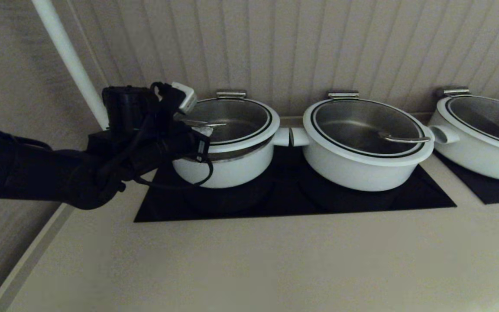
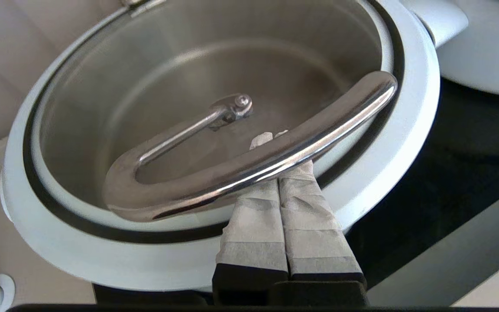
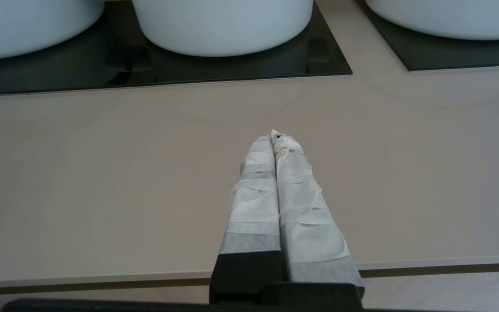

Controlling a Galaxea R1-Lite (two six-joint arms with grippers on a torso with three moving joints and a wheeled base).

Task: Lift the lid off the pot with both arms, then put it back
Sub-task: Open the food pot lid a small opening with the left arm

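Your left gripper (image 2: 271, 138) is clenched with nothing between its fingers, hooked under the lid's handle (image 2: 249, 160); the lid (image 1: 228, 119) sits tilted above the pot (image 1: 228, 167). Your right gripper (image 3: 277, 136) hangs clenched over the counter (image 3: 102, 173).

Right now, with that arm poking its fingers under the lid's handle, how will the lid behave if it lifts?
The lid is rigid glass, so probably breakable if dropped. Its polished bar handle looks slippery. The left gripper is closed beneath the handle, hooking rather than clamping, so the lid may tilt or slide.

a beige counter (image 1: 249, 260) with black cooktop panels (image 1: 405, 197) (two visible) meets a pale ribbed wall (image 1: 319, 43).
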